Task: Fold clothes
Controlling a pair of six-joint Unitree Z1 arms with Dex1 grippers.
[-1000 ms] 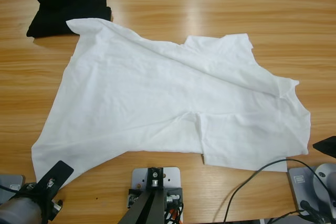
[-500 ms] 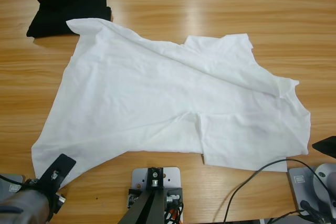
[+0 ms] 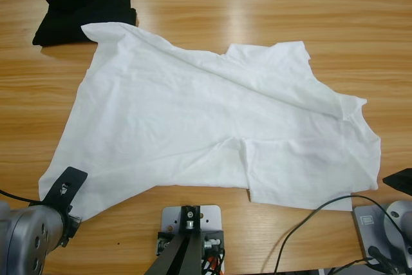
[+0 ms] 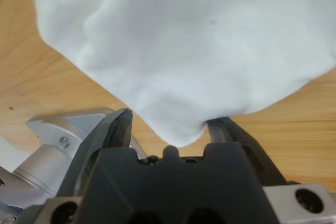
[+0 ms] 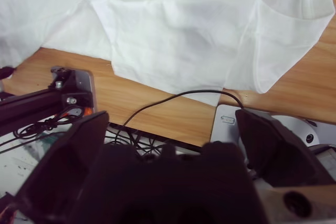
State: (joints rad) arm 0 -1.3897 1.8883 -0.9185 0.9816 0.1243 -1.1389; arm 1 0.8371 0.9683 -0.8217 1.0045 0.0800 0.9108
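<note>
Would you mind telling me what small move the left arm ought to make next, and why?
Probably close the left gripper on the T-shirt corner. In the left wrist view that corner lies between its open jaws, apparently ungripped, and the shirt lies spread and crumpled on the table, unfolded.

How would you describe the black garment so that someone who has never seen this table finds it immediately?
Start from the long wooden table and go to its far corner on the picture's left in the high view. There lies the black garment, folded into a small thick rectangle, with one corner of the white T-shirt reaching its edge. It is the only dark cloth, and folded, while the T-shirt is spread out and far larger.
</note>
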